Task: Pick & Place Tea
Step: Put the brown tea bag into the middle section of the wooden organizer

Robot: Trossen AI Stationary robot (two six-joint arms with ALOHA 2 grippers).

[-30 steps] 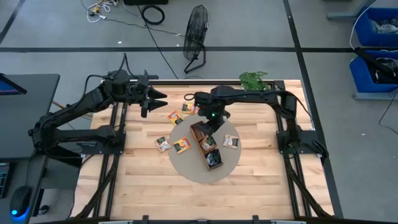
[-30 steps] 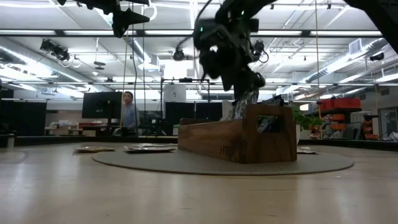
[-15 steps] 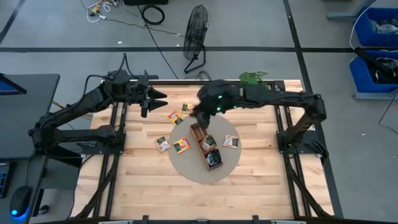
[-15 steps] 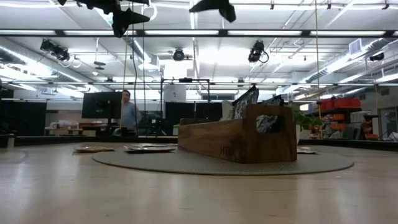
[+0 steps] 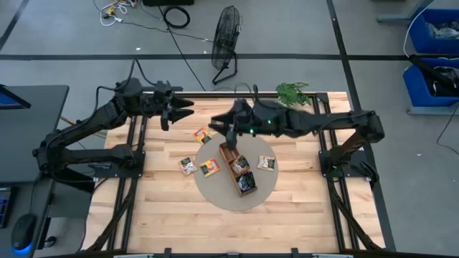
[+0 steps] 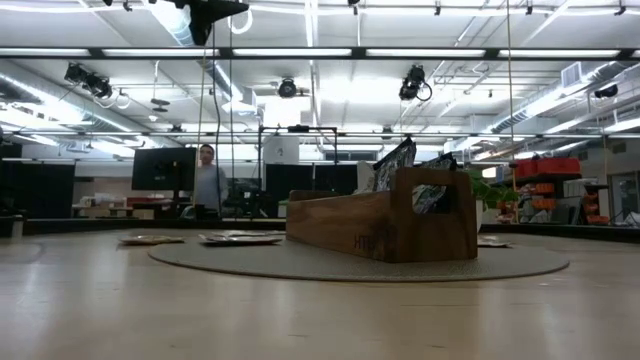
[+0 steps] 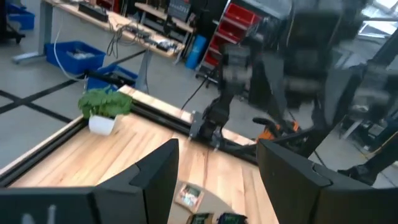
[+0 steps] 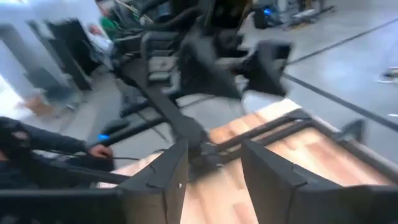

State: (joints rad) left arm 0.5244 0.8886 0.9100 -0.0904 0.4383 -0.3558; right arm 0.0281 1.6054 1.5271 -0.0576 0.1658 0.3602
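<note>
A long wooden tray (image 5: 237, 169) lies on a round grey mat (image 5: 251, 197). Tea sachets stand in its compartments (image 5: 246, 181), and one rises above the tray wall (image 6: 397, 160). More tea lies flat on the mat (image 5: 266, 163) and on the table (image 5: 203, 135) (image 5: 188, 165) (image 5: 209, 168). My right gripper (image 5: 219, 127) (image 8: 214, 174) hangs high past the tray's far end, pointing level toward the left, open with nothing between its fingers. My left gripper (image 5: 183, 113) (image 7: 217, 180) waits high over the far left, open and empty, facing the right one.
A small potted plant (image 5: 290, 92) stands at the table's far edge. A fan (image 5: 228, 36) and cables lie on the floor beyond. A person (image 6: 207, 180) stands in the room behind. Bare wood stretches along the table's near side (image 5: 237, 229).
My right gripper has risen from the tray's far end, where it pointed down, and swung toward the far left, tipping up to level. The sachet it stood over stays upright in the tray. My left gripper has tipped upward a little.
</note>
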